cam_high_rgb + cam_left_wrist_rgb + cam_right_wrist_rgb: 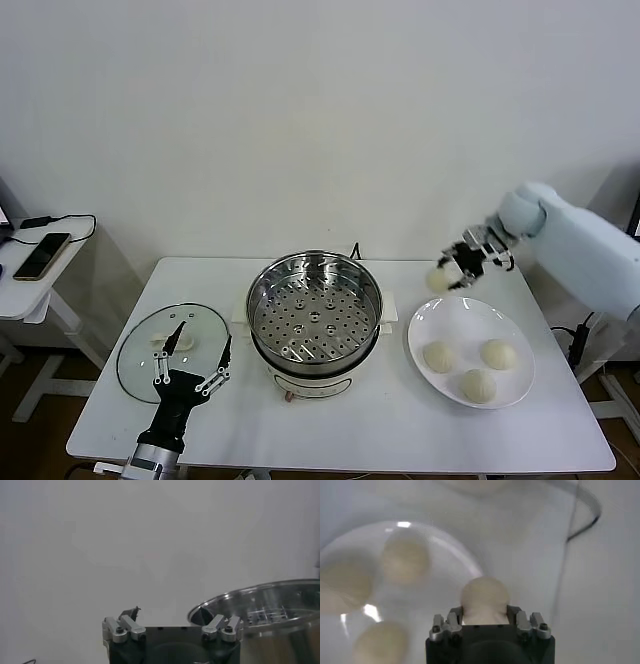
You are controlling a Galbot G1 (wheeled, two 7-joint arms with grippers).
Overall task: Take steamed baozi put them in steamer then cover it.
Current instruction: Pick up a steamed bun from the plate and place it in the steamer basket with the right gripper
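My right gripper (447,272) is shut on one steamed baozi (438,279) and holds it in the air above the table, just behind the white plate (440,325) and to the right of the steamer (314,296). In the right wrist view the baozi (484,600) sits between the jaws. Three more baozi (439,356) (498,353) (477,385) lie on the plate. The steamer's perforated tray holds nothing. The glass cover (140,345) lies flat on the table left of the steamer. My left gripper (192,350) is open above the cover's near right edge.
A side table (20,290) with a phone (41,255) stands at the far left. A black cable (575,525) runs behind the steamer. The steamer rim shows in the left wrist view (260,592).
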